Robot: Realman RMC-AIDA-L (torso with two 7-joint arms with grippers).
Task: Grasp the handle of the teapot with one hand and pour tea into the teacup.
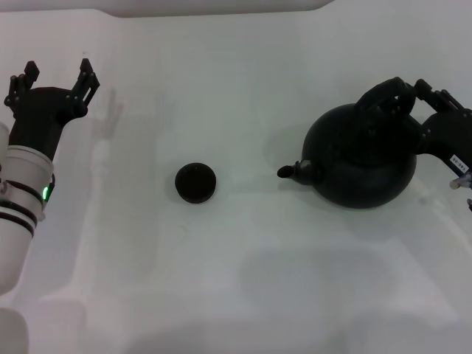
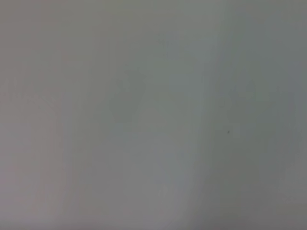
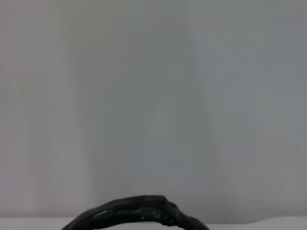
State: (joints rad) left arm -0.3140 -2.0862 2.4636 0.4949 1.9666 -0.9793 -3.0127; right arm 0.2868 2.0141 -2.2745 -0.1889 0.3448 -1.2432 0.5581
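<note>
White surface (image 1: 243,295): teapot (image 1: 361,158) stands upright, spout aimed at the cup (image 1: 195,182) well to its left. Your right claw (image 1: 414,94) reaches the handle (image 1: 385,94); its grip you cannot tell. Left claw (image 1: 55,80), far beyond the cup, released.

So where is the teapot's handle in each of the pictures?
Head view: the handle arches over the teapot on the right side, with the right gripper reaching it.
Left wrist view: not in it, only plain white surface.
Right wrist view: the handle is the dark arc along the bottom edge.
Shared landmark: the white table behind the handle, seen in both those views.
</note>
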